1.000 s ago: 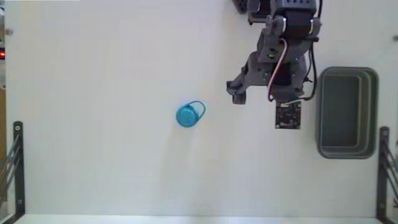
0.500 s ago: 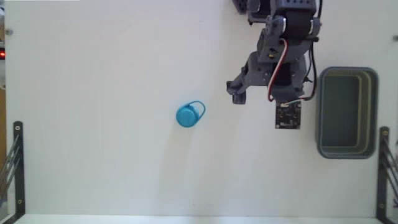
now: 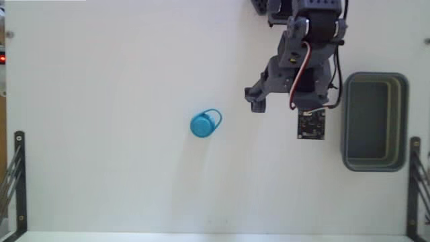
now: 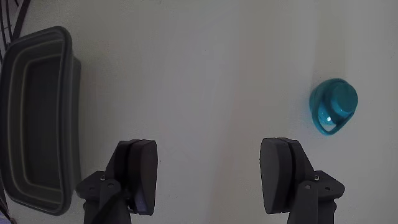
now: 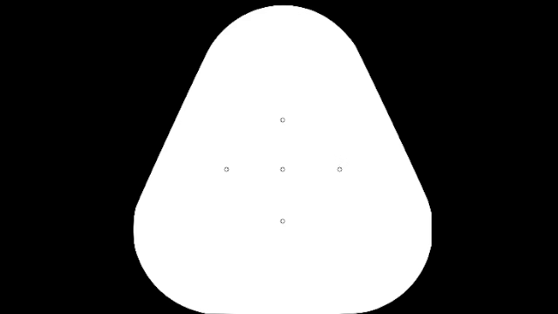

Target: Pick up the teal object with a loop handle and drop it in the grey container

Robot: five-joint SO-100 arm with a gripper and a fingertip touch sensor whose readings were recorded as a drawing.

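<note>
The teal object with a loop handle lies on the white table, left of the arm in the fixed view. In the wrist view the teal object sits ahead and to the right, beyond the right finger. The grey container stands at the right of the fixed view and holds nothing; in the wrist view the container is at the far left. My gripper hovers between the two, beside the container. The wrist view shows the gripper open wide, with only bare table between its fingers.
Black metal brackets stand at the table's left and right edges. The arm's base sits at the top edge. A small circuit board hangs off the arm near the container.
</note>
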